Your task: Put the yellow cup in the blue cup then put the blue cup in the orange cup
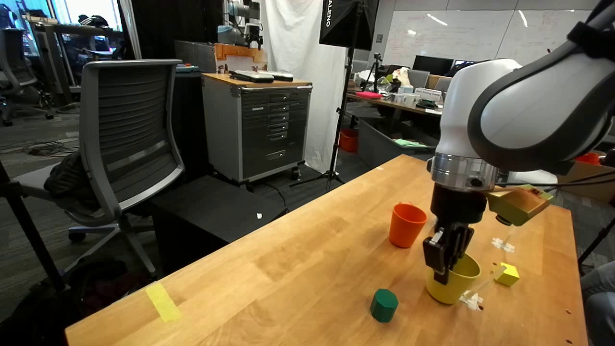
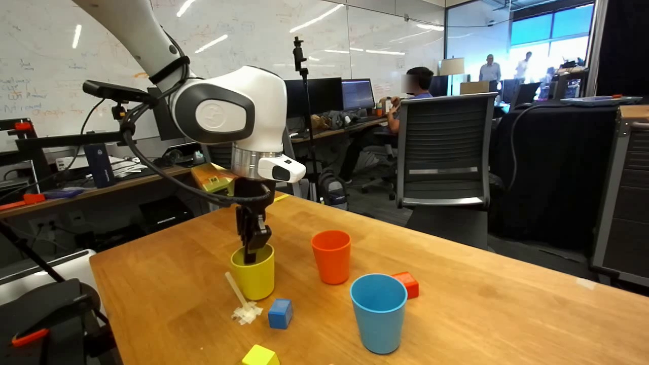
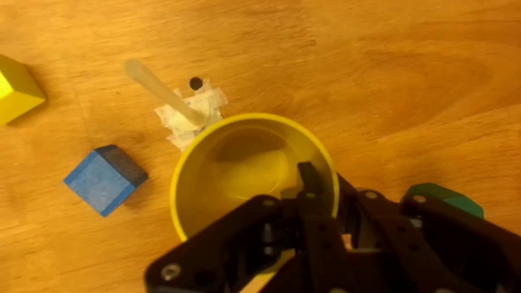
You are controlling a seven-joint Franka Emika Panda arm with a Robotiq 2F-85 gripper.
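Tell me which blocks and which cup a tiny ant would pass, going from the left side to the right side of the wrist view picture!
Yellow block, cut off by the left edge → blue block → yellow cup → green block, partly hidden.

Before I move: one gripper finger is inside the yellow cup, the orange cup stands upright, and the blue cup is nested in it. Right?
Not nested: an exterior view shows the blue cup standing on the table, apart from the orange cup. The rest holds: orange cup upright, the gripper with one finger inside the yellow cup.
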